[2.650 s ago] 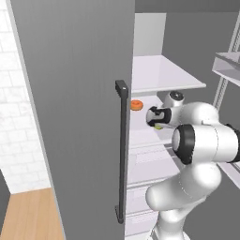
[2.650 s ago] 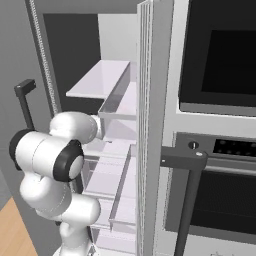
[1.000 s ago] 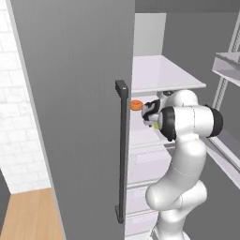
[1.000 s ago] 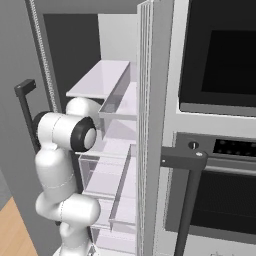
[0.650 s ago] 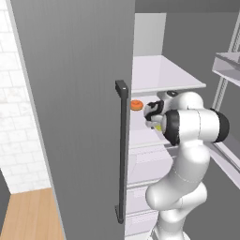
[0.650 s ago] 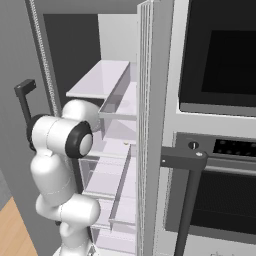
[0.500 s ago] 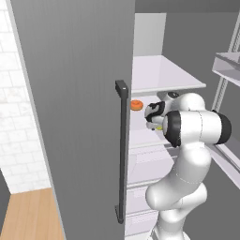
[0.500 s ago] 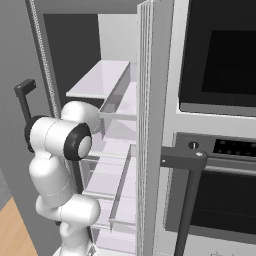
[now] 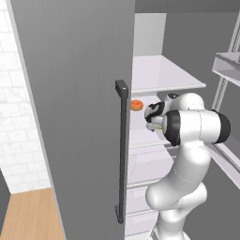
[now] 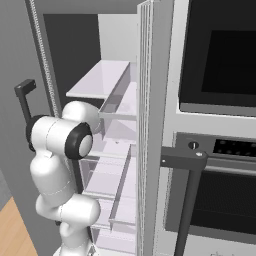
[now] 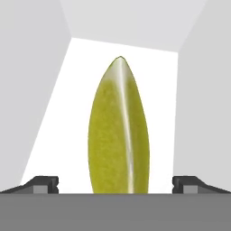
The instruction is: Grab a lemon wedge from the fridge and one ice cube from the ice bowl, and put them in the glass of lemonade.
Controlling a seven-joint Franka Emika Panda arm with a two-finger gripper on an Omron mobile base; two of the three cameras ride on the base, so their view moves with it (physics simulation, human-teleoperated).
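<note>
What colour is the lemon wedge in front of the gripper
Yellow-green, with a pale whitish streak along its ridge; the lemon wedge shows best in the hand view.

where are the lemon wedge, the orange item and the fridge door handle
lemon wedge [image 11: 118, 131], hand view, middle of its yellow-green flesh
orange item [image 9: 136, 104], left base view, its top face
fridge door handle [image 9: 123, 150], left base view, mid-length of the dark bar

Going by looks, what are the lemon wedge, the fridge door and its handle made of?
Lemon wedge: fruit flesh, grainy yellow-green with a pale glossy ridge. Fridge door: smooth matte grey panel, possibly painted metal; the render leaves it open. Handle: dark matte bar, metal or plastic, cannot tell.
</note>
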